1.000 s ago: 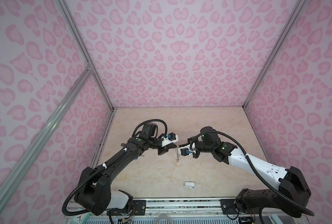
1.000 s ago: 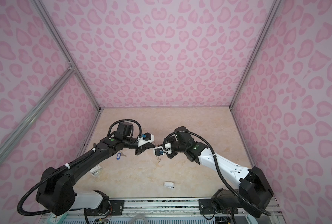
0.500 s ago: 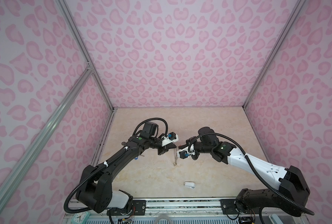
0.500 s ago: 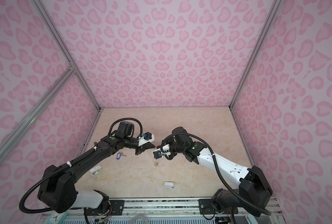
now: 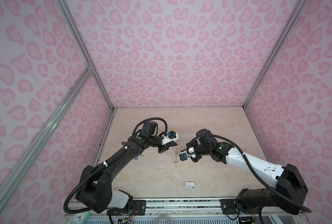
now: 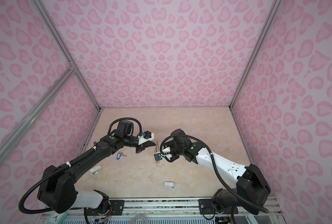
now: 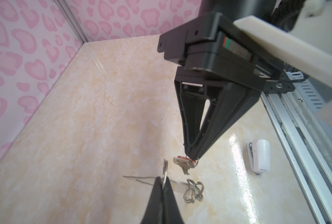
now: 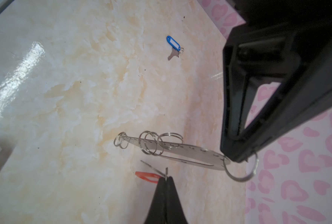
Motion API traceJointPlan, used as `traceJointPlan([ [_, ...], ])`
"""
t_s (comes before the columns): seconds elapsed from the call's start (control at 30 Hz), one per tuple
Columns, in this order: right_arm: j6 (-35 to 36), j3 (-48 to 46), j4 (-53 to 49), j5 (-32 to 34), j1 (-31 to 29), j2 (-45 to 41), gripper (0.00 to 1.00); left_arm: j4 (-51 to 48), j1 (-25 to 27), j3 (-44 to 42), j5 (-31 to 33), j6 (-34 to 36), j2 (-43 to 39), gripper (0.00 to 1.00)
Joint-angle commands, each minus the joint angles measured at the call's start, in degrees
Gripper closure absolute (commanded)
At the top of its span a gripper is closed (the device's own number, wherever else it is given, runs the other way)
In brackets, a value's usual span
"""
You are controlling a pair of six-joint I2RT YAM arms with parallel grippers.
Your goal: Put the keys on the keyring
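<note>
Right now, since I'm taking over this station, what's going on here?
The left end effector is shut on a ring at one end of the keyring and holds it up by that end. The right end effector is shut on the orange-tagged key, close beside the keyring; the key does not appear to be threaded on. The blue-tagged key lies loose on the table.
</note>
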State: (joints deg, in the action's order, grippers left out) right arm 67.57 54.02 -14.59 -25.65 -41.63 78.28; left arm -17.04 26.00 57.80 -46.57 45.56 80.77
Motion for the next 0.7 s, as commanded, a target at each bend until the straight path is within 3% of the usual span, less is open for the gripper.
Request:
traceJointPlan([
  [0.0,-5.0,-1.7,4.8,-2.2,1.5,-0.9,1.0,1.3,-0.1,0.2,-1.2,0.9,0.0,0.97],
  [0.37,-10.3,-2.1,10.1,-5.9,3.4,-3.4,1.0,0.7,0.1,-0.2,-2.5,3.1,0.2,0.97],
  [0.67,-9.3,-0.9,9.7,-7.9,3.6,-3.5,1.0,0.6,0.8,-0.9,-1.7,5.9,0.3,0.97],
])
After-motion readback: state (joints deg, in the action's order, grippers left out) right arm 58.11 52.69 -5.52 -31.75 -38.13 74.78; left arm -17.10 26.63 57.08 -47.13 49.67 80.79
